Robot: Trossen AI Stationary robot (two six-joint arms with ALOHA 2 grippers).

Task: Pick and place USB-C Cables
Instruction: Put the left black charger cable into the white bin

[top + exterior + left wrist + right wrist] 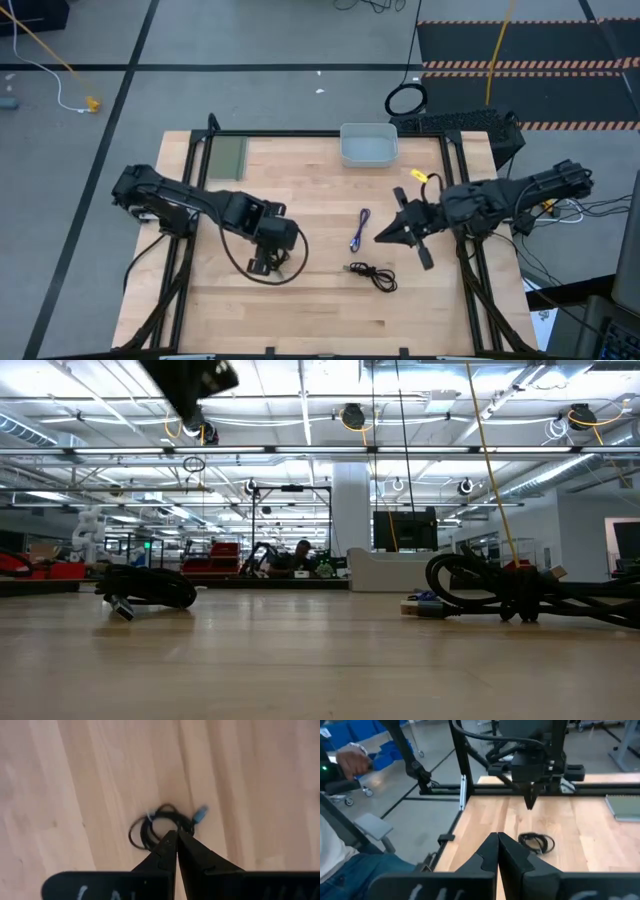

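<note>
One small black coiled USB-C cable (pixel 155 825), with a light blue plug, lies flat on the wood. My left gripper (pixel 176 834) is shut and hangs above it. The right wrist view shows the left gripper (pixel 531 804) clear of the coil (pixel 536 842). The blue-purple cable (pixel 358 230) lies folded straight at mid-table. A second black cable (pixel 372 275) lies nearer the near edge. My right gripper (pixel 383 237) is shut and hovers just right of the blue-purple cable. In the low view the coil (pixel 150 585) sits at left and the other black cable (pixel 520 595) at right.
A pale grey bin (pixel 368 145) stands at the table's far edge, with a green mat (pixel 225 157) at the far left corner. A black ring-shaped loop (pixel 405 100) lies on the floor beyond. A person (pixel 350 760) shows beside the table. Bare wood stretches along the near edge.
</note>
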